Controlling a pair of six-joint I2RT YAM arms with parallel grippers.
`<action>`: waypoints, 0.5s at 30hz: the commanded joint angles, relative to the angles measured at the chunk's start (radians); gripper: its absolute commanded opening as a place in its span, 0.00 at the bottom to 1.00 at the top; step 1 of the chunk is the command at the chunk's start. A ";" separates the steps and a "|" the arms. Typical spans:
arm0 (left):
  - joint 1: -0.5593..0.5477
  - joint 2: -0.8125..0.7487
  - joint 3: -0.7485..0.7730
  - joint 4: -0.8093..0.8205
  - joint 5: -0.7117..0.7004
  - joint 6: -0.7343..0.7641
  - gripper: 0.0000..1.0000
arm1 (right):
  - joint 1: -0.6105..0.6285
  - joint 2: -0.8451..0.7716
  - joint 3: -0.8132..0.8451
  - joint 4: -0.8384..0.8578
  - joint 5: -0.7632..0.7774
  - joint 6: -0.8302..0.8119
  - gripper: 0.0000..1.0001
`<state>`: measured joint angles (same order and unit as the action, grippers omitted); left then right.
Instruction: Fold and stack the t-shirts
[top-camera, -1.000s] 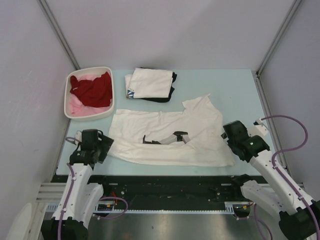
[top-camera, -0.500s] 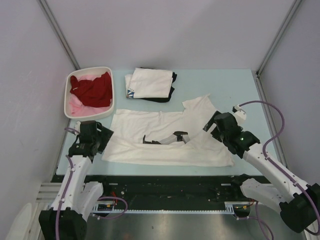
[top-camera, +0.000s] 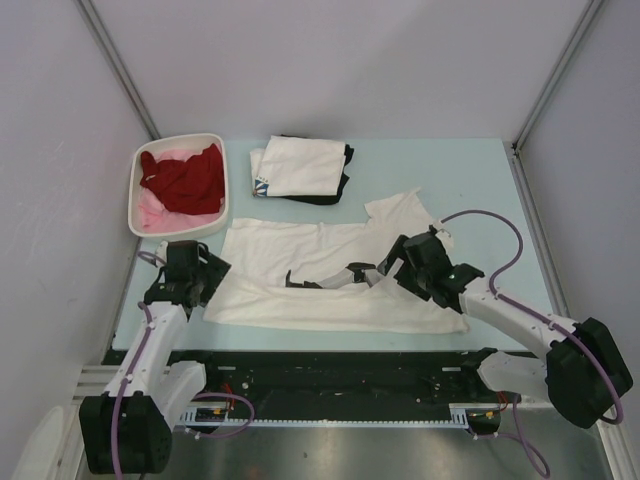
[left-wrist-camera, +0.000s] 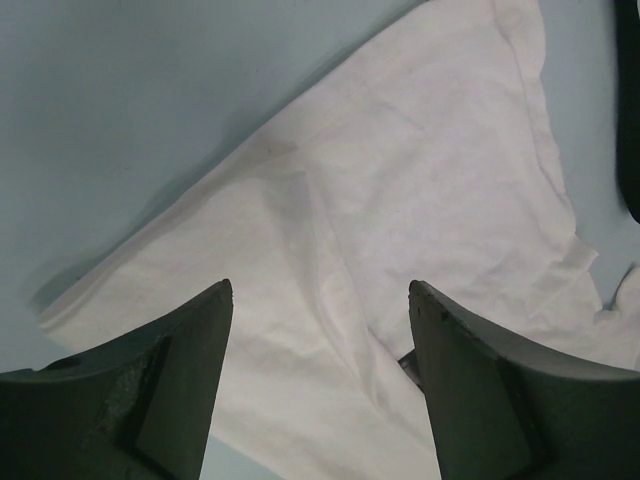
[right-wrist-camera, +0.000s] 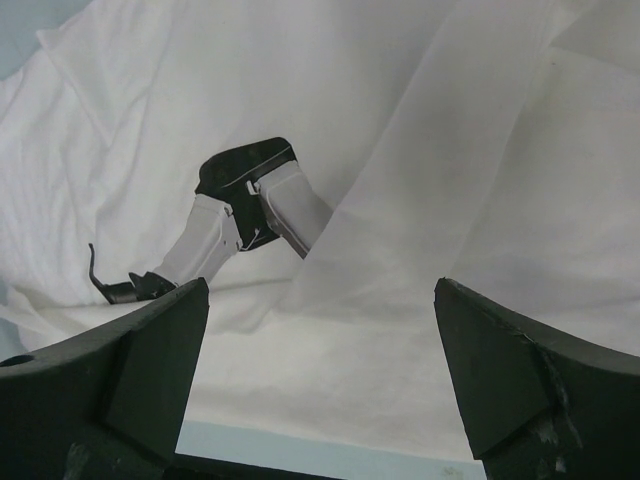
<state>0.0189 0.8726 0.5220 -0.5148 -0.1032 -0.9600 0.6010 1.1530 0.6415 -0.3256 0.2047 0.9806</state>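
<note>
A cream-white t-shirt (top-camera: 300, 250) lies spread across the near half of the table, a black-and-grey print near the middle. My left gripper (top-camera: 210, 275) is open and empty over the shirt's left edge; the left wrist view shows the cloth (left-wrist-camera: 400, 180) between its fingers (left-wrist-camera: 190, 380). My right gripper (top-camera: 392, 268) is open and empty above the shirt's right half, just right of the print. A folded white shirt with a small blue mark (top-camera: 298, 165) lies on a folded black shirt (top-camera: 347, 170) at the back. A dark red shirt (top-camera: 185, 178) and a pink shirt (top-camera: 150, 210) are in the basin.
The white oval basin (top-camera: 135, 225) stands at the back left. The light blue table (top-camera: 470, 190) runs to grey walls on three sides. A black rail (top-camera: 330, 360) runs along the near edge between the arm bases.
My right arm has swung left from the shirt's right edge to above its right half near the black-and-grey print. My left gripper has shifted slightly toward the shirt's left edge. The spread shirt's near left corner has moved out to the left and front; the other shirts have not moved.
</note>
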 joint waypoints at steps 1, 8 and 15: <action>-0.004 0.002 0.003 0.039 -0.024 0.030 0.76 | 0.025 0.010 -0.002 0.040 -0.008 0.035 1.00; -0.002 0.008 -0.022 0.067 -0.016 0.021 0.76 | 0.043 0.027 -0.026 0.040 -0.019 0.053 1.00; -0.002 0.012 -0.048 0.084 -0.010 0.014 0.76 | 0.074 0.042 -0.043 0.037 -0.010 0.070 1.00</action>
<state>0.0189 0.8845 0.4904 -0.4698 -0.1085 -0.9577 0.6575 1.1893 0.6098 -0.3077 0.1894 1.0275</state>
